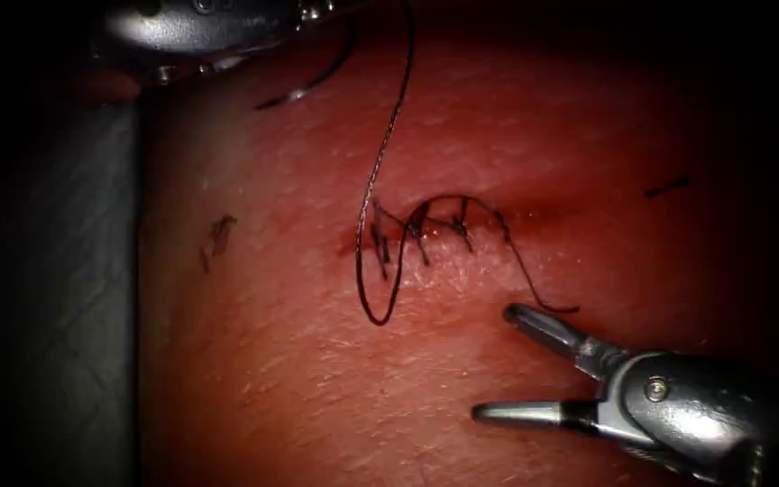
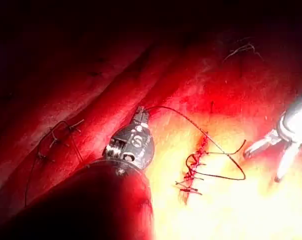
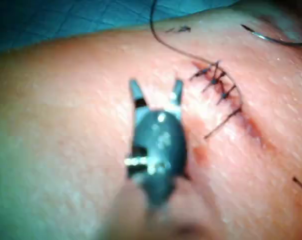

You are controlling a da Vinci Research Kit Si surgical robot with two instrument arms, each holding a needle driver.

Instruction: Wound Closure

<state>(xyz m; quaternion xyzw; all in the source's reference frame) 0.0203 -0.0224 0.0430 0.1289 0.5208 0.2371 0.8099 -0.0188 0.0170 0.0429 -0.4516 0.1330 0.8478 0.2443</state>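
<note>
In the endoscope view the light falls on the middle of the tissue (image 1: 498,144) and fades to black all round, a dark ring at the edges. Bright glints sit on the metal of the right tool (image 1: 495,363). The left wrist view is harsh: glare washes out the tissue beside the cut (image 2: 195,170), with deep shadow elsewhere. The right wrist view is evenly lit.
</note>
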